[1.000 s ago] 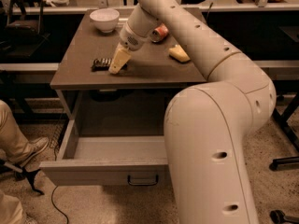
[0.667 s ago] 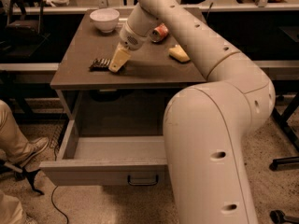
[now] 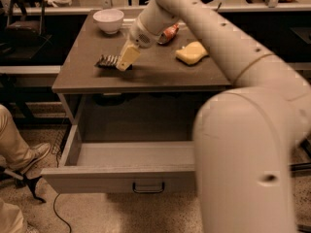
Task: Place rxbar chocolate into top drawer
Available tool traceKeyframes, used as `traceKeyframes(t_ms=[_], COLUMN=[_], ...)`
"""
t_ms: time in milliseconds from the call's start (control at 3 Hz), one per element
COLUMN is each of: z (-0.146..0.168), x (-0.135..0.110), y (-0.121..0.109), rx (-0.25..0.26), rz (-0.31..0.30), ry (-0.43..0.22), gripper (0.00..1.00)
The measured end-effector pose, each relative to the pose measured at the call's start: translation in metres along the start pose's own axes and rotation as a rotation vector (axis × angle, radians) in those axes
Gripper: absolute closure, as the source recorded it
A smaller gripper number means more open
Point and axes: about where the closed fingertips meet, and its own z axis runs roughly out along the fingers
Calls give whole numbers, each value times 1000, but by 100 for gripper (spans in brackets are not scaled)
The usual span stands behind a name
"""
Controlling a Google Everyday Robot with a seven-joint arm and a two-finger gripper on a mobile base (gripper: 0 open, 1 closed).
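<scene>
Dark in its wrapper, the rxbar chocolate is just above the brown bench, on the left half as the camera sees it. The pale yellow claw is at the right end of the bar, touching or almost touching it; whether it is open or closed I cannot tell. Below the bench, the grey top drawer is pulled out. A white bowl, a yellow sponge and a red can rest farther back.

Near the front-left corner of the brown counter, the pale end effector covers the right end of the dark flat snack bar; the cream arm hides the right side of the grey drawer.
</scene>
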Motion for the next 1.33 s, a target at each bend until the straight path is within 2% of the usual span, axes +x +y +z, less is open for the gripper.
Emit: traceKeyframes(t_ms=[333,667,1000,1333], z=[-72,-112,-112,-121], x=[-14,21,21,54], y=[22,82,82,97], rx=[120,156,156,190], rz=[-22,26,26,121], ry=[-142,-186,-186,-151], gripper=[100,100,100,100])
